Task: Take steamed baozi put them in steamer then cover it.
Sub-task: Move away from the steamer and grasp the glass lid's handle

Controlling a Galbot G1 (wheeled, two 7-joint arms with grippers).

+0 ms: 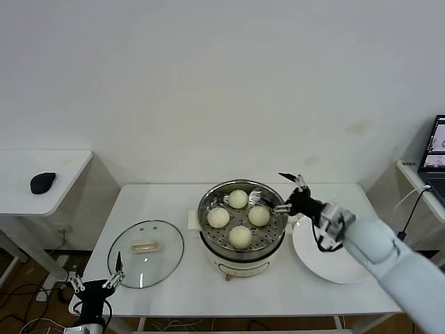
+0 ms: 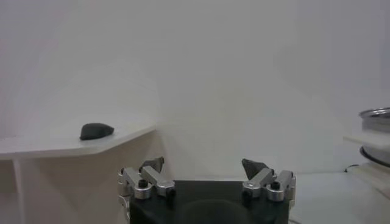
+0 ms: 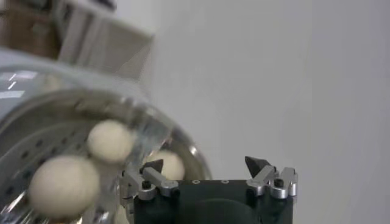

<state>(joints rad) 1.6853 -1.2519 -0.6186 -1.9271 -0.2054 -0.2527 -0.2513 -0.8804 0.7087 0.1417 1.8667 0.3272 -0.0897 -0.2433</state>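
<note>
The steamer (image 1: 240, 263) stands at the middle of the white table, uncovered, with several pale baozi (image 1: 240, 236) lying on its perforated tray. My right gripper (image 1: 284, 193) hovers open and empty just beyond the pot's right rim. In the right wrist view this gripper (image 3: 204, 164) looks over the steel rim (image 3: 194, 155) at the baozi (image 3: 111, 140). The glass cover (image 1: 163, 264) lies flat on the table to the left of the steamer, with its cream handle (image 1: 145, 245) up. My left gripper (image 1: 95, 277) waits open at the table's front left corner, near the cover's edge.
A bare white plate (image 1: 327, 268) lies right of the steamer under my right forearm. A side table (image 1: 62, 163) with a black mouse (image 1: 42, 182) stands to the left. A laptop (image 1: 437, 153) sits at the far right. In the left wrist view, the mouse (image 2: 96, 130) and the steamer's edge (image 2: 376, 114) show.
</note>
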